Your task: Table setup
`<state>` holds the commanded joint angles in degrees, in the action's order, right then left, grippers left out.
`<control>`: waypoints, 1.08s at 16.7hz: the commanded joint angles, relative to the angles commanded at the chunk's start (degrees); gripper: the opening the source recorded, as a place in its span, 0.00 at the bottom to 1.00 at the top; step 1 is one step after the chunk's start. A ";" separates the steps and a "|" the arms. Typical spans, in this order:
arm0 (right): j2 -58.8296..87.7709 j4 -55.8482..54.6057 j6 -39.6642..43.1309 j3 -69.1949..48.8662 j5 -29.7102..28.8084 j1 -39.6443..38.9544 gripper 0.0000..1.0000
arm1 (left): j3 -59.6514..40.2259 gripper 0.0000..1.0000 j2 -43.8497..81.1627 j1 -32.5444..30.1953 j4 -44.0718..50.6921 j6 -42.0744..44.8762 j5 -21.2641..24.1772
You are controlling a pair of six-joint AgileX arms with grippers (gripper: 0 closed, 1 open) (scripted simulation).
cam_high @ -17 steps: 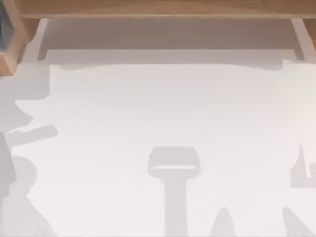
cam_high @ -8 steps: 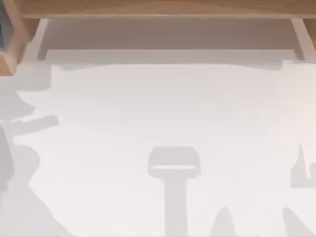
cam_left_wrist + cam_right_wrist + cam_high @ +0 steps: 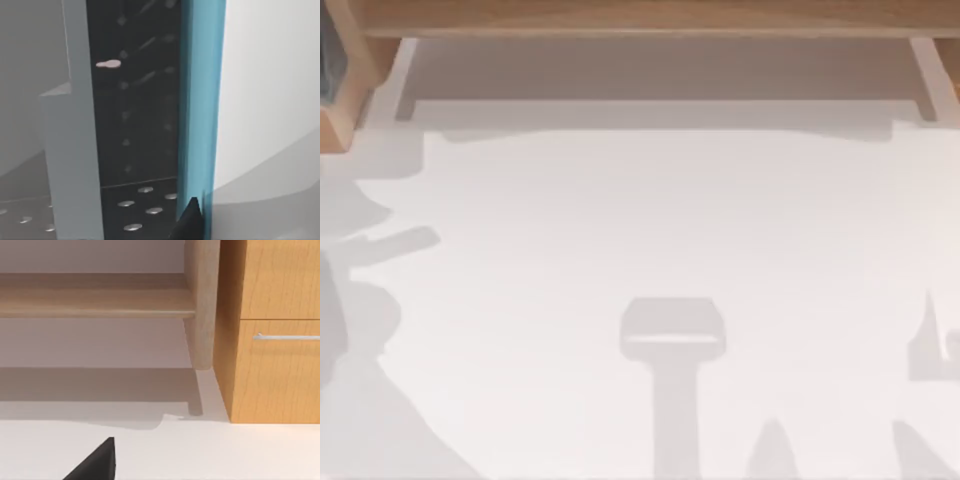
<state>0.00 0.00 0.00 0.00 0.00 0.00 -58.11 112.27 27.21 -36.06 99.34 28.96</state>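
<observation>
In the top view you are looking at the white table (image 3: 670, 220) with the wooden shelf (image 3: 650, 15) along its far edge; the arm shadow (image 3: 380, 245) on the left has been creeping up and spreading since a second ago, while the shadows on the right are holding, so your left arm is probably travelling and setup is barely starting. In the left wrist view the left gripper (image 3: 190, 222) is hanging just beside a teal-edged dark panel (image 3: 200, 100), likely the task's thing; its opening cannot be told. In the right wrist view the right gripper (image 3: 95, 462) is idling over the table, facing the drawer cabinet (image 3: 270, 375); its opening cannot be told either
</observation>
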 joint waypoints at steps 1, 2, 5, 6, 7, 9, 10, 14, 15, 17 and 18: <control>0.00 0.00 0.00 0.00 0.00 0.00 1.00 | 0.00 0.23 0.00 0.00 0.00 0.00 0.00; 0.00 0.00 0.00 0.00 0.00 0.00 1.00 | 0.00 0.30 0.00 0.00 0.00 0.00 0.00; 0.00 0.00 0.00 0.00 0.00 0.00 1.00 | 0.00 0.53 0.00 0.00 0.00 0.00 0.00; 0.00 0.00 0.00 0.00 0.00 0.00 1.00 | 0.00 0.60 0.00 0.00 0.00 0.00 0.00; 0.00 0.00 0.00 0.00 0.00 0.00 1.00 | 0.00 0.68 0.00 0.00 0.00 0.00 0.00; 0.00 0.00 0.00 0.00 0.00 0.00 1.00 | 0.00 0.83 0.00 0.00 0.00 0.00 0.00; 0.00 0.00 0.00 0.00 0.00 0.00 1.00 | 0.00 0.90 0.00 0.00 0.00 0.00 0.00; 0.00 0.00 0.00 0.00 0.00 0.00 1.00 | 0.00 1.00 0.00 0.00 0.00 0.00 0.00; 0.00 0.00 0.00 0.00 0.00 0.00 1.00 | 0.00 1.00 0.00 0.00 0.00 0.00 0.00; 0.00 0.00 0.00 0.00 0.00 0.00 1.00 | 0.00 1.00 0.00 0.00 0.00 0.00 0.00; 0.00 0.00 0.00 0.00 0.00 0.00 1.00 | 0.00 1.00 0.00 0.00 0.00 0.00 0.00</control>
<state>0.00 0.00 0.00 0.00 0.00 0.00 -58.11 112.27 27.21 -36.06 99.34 28.96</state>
